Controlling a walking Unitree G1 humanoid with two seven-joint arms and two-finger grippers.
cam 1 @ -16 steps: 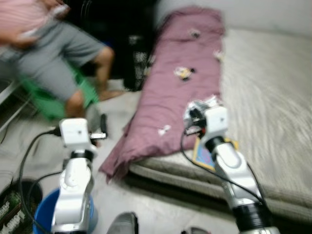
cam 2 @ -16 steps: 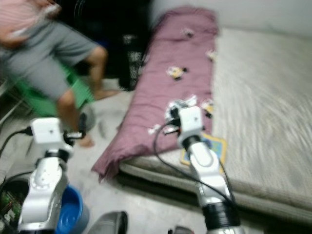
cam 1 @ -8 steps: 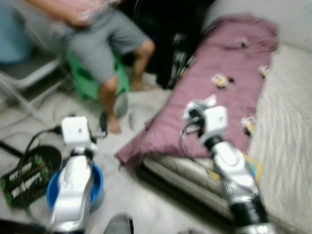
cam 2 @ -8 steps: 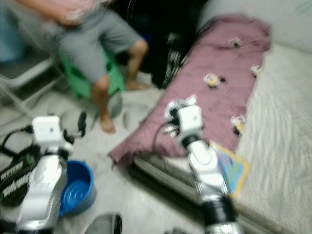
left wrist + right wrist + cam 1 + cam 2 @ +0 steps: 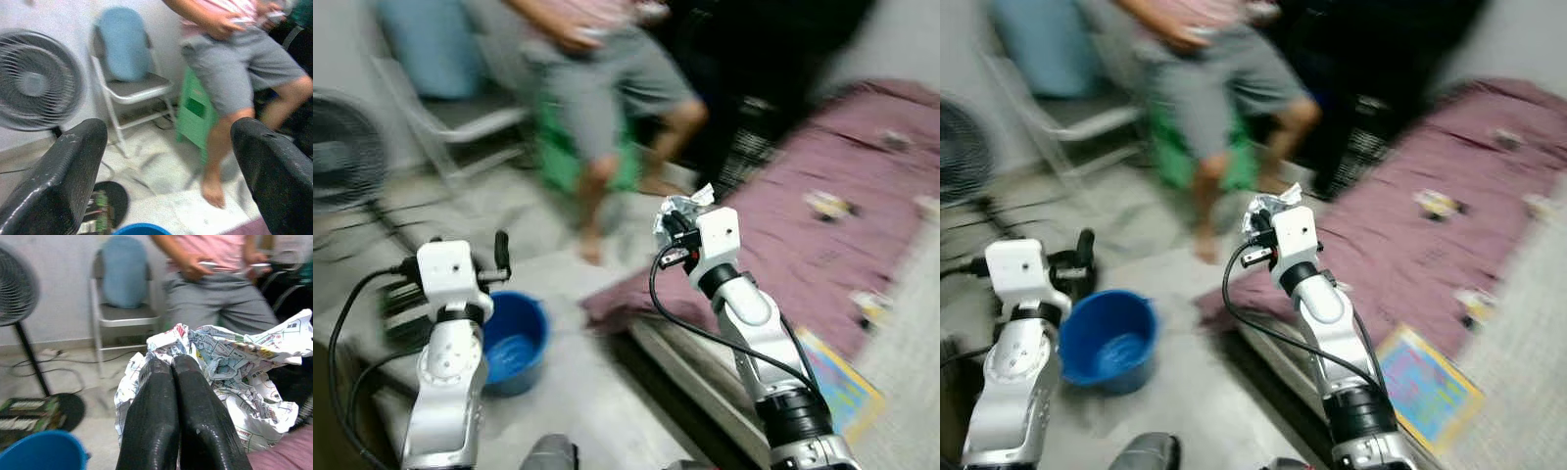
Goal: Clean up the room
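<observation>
The crumpled wrapper (image 5: 230,367) is white with small multicoloured print, pinched by the right gripper (image 5: 178,377), whose fingers are glossy black. The bucket (image 5: 1107,338) is bright blue. The bedcover (image 5: 822,225) is mauve with small pale motifs, blurred. The stool (image 5: 195,110) is green, the chair cushion (image 5: 122,44) light blue, the person's shorts (image 5: 239,63) grey, and the top apparently pink-striped.

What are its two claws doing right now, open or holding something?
Left gripper: open, nothing between its fingers.
Right gripper: shut on a crumpled printed wrapper.
</observation>
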